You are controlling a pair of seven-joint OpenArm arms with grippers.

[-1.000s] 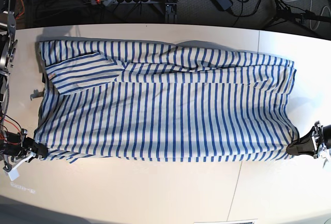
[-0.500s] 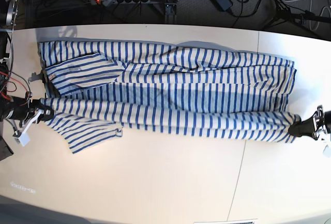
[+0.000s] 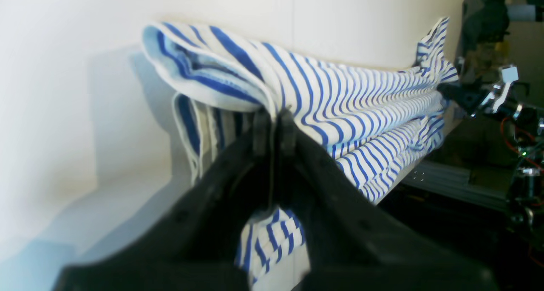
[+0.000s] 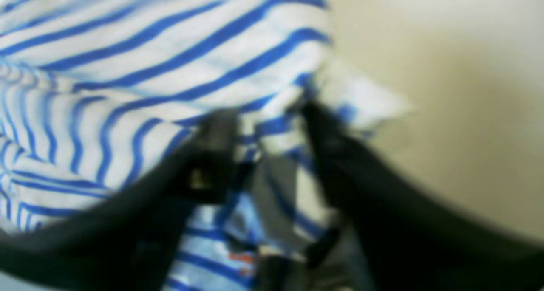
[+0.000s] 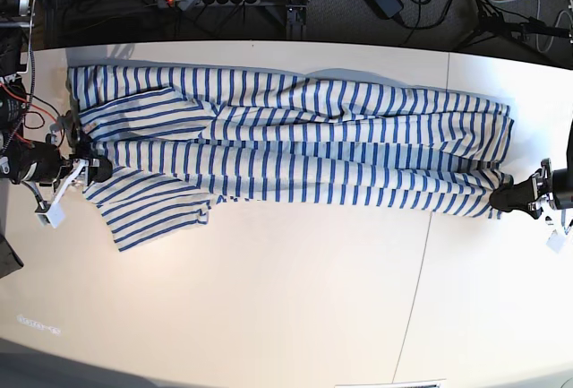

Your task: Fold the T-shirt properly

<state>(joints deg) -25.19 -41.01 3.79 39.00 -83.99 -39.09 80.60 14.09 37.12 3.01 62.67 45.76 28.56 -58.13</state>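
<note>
The table (image 5: 295, 316) is big and white. The shirt (image 5: 295, 146) lies long across its far half, folded over. My left gripper (image 5: 498, 200) pinches one end tight. My right gripper (image 5: 92, 171) has let go, fingers (image 4: 212, 155) spread apart around the other end.

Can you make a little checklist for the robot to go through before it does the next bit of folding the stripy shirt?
1. Left gripper shut on the T-shirt: ok, jaws pinch the cloth.
2. Right gripper let go: ok, jaws stand apart, though cloth lies between them.
3. Long fold laid over: ok, the front edge lies doubled along the middle.
4. Sleeve tucked in: not ok, it sticks out toward the front.
5. Shirt on the table: ok.
6. Wrinkles under the fold: cannot tell.
</note>
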